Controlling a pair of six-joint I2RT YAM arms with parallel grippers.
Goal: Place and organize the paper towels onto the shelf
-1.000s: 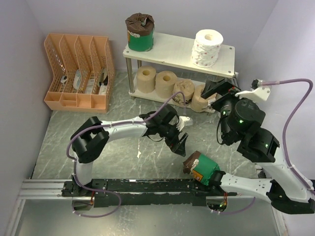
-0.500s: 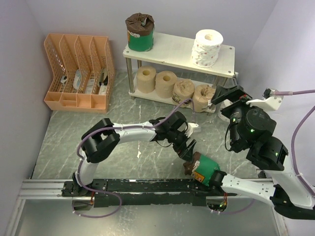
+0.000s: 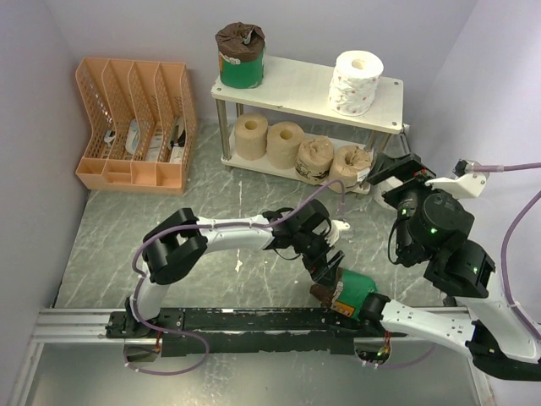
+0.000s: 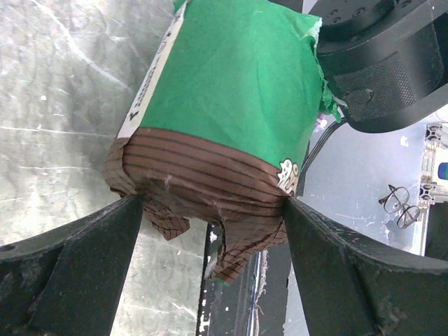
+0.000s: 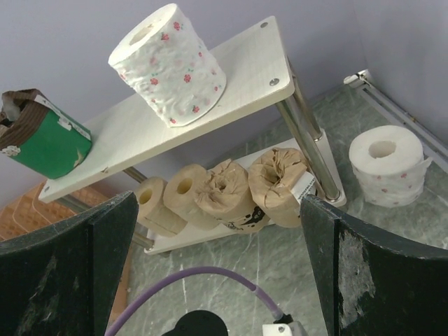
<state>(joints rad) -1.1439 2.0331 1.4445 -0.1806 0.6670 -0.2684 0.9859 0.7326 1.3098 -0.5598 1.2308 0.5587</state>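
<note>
A green-banded roll [image 3: 355,290] with dark brown paper ends lies on its side on the table by the right arm's base. My left gripper [image 3: 325,269] is at its brown end. In the left wrist view [image 4: 213,203] both fingers press the sides of that end [image 4: 203,185]. The cream shelf [image 3: 296,85] holds a second green-banded roll [image 3: 239,57] and a white roll [image 3: 356,82] on top, and several beige rolls [image 3: 285,143] on the lower board. My right gripper [image 3: 393,167] is open and empty by the shelf's right end. Another white roll [image 5: 386,164] stands on the table right of the shelf.
An orange slotted file organizer [image 3: 135,123] stands at the back left. A black rail [image 3: 211,320] runs along the near edge. A purple cable [image 3: 499,211] loops at the right arm. Walls close in at the left, back and right.
My left gripper moved right and nearer, onto the green-banded roll's brown end. My right gripper drew back to the right, away from the rightmost beige roll, which stays on the lower board.
</note>
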